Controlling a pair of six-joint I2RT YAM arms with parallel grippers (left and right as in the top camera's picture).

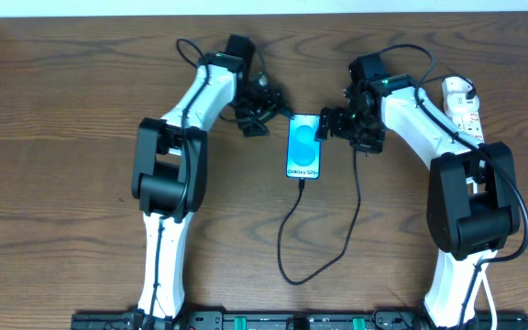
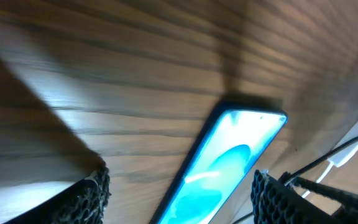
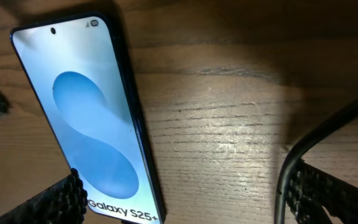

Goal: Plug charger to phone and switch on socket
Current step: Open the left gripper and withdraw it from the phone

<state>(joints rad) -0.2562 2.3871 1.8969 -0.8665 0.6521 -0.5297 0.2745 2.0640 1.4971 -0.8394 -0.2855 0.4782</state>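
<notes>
Wooden table [image 1: 62, 183] seen from above. The left hand [image 1: 262, 117] hovers just left of the phone's top end, spread wide and holding nothing. The phone [image 1: 303, 147] lies flat at the centre, screen lit blue. It is probably stiff and light with slick glass, so it may skid if pushed and is best steadied by its long edges. The charger [image 1: 280, 249], a thin limp black cable, loops from the phone's lower end and back up under the right arm. Whether its tip is seated cannot be told. The right hand [image 1: 335, 124], wide and empty, sits at the phone's upper right edge. The socket [image 1: 463, 103] lies far right, partly behind that arm.
</notes>
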